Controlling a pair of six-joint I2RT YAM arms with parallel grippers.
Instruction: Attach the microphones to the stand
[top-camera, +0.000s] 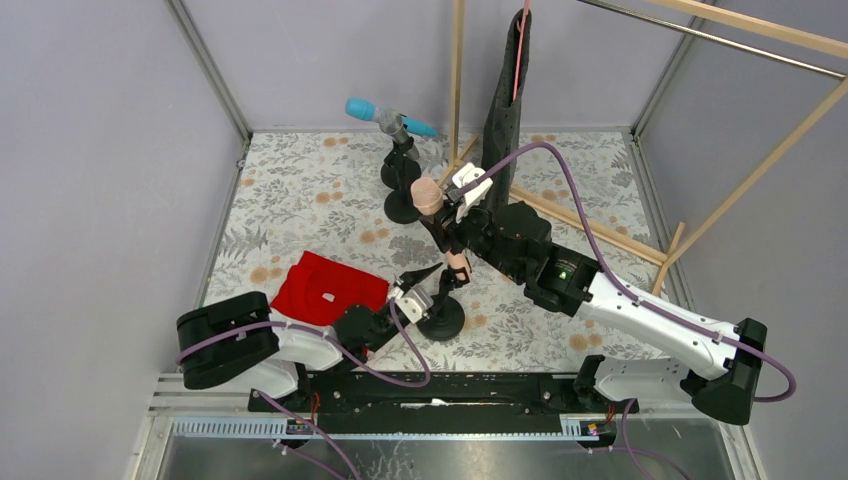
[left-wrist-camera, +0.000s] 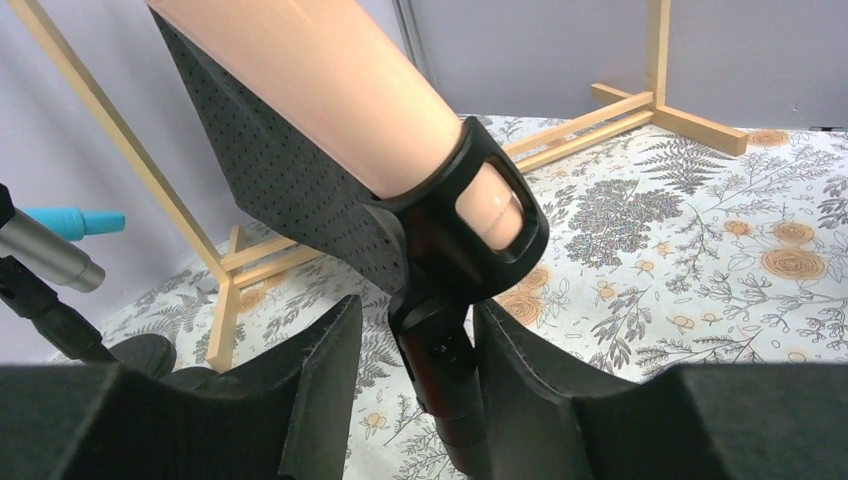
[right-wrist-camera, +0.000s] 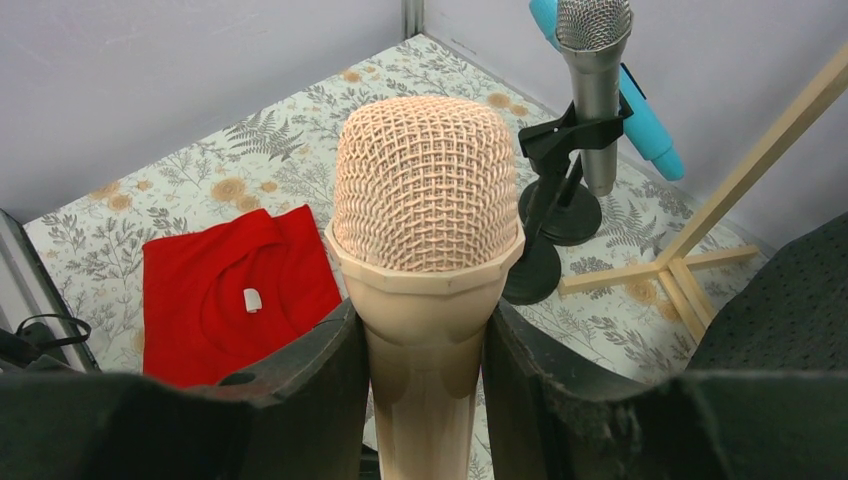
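Peach-pink microphone sits in the clip by the table's near edge, clamped in your right pincer; left pincer, narrow but not gripping, straddles the stem, likely to steady it

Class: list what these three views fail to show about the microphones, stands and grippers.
- Peach-pink microphone, clamped in the right gripper: lower end cut off by the right wrist view's bottom edge.
- Left gripper: whether its pads touch the stand post; left wrist view too close to tell.
- Cyan microphone: its clip, hidden behind the silver microphone in the right wrist view.
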